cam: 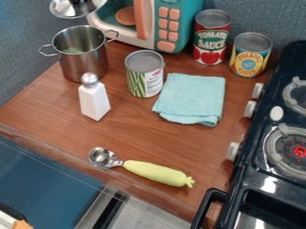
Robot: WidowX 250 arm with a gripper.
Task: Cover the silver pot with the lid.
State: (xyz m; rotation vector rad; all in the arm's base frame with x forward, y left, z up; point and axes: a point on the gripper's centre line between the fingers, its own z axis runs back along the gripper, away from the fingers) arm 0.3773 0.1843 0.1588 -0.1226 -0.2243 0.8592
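Stainless steel is gleaming on the pot (83, 62), which is standing uncovered at the left of the view, with something greenish showing inside. Its lid (73, 8) is sitting apart from the rim, higher in the view at the top edge, beside the upper corner of the toy microwave (187, 27). I cannot tell whether the pincer is standing wide or narrow or is holding the lid, nor which way things are lying from it, so the pot is serving as the mark here. Just in front of the pot, a white salt shaker (94, 100) with a metal top is standing upright; to the right, a green-bean can (144, 80) is standing near a folded turquoise cloth (190, 98). Beyond the cloth, a tomato can (211, 38) and a yellow-labelled can (250, 54) are standing side by side. Toward the front edge of the wooden counter (51, 107), a metal scoop with a yellow-green handle (156, 173) is lying with its bowl pointing left. Along the right side, a black toy stove (272, 182) is showing its burners and pale knobs.
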